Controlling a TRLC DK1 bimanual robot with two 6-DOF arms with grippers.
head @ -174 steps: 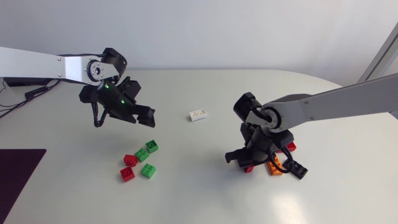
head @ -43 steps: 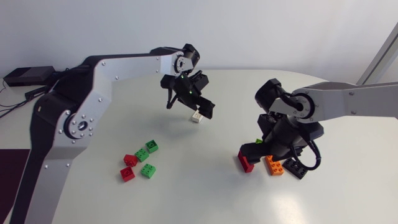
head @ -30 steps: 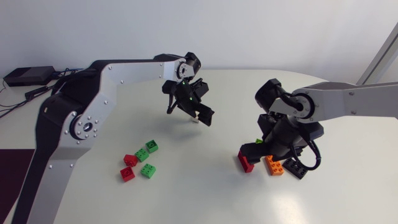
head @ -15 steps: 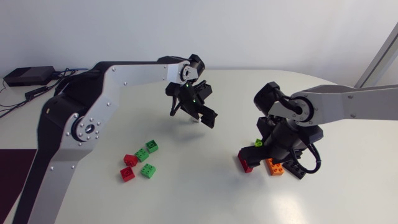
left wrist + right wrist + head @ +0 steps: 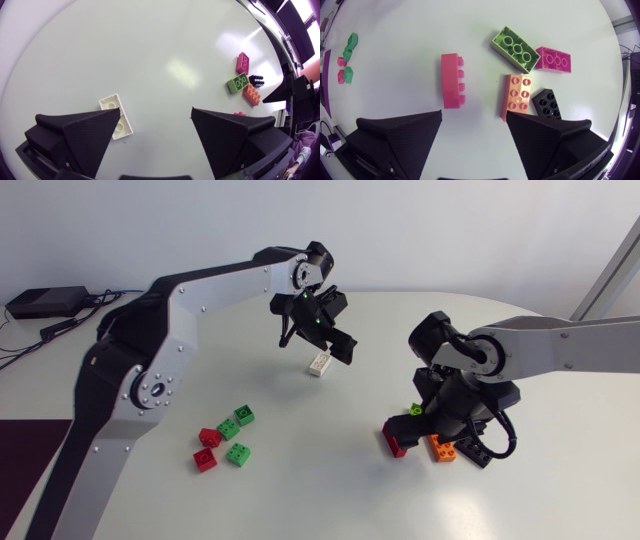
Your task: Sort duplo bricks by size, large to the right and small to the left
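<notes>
White brick (image 5: 320, 364) (image 5: 116, 116): flat on your worktop (image 5: 300, 490), mid-table; partly hidden by one finger's tip of the left gripper.
Left gripper (image 5: 322, 340) (image 5: 156, 114): hangs over it, pointing down; fingers spread wide, empty.
Right gripper (image 5: 430, 425) (image 5: 474, 115): wide, holding nothing; red brick (image 5: 451, 80) and orange brick (image 5: 518, 96) just ahead.
Small bricks (image 5: 229, 429): green and red, clustered on your left side.
</notes>
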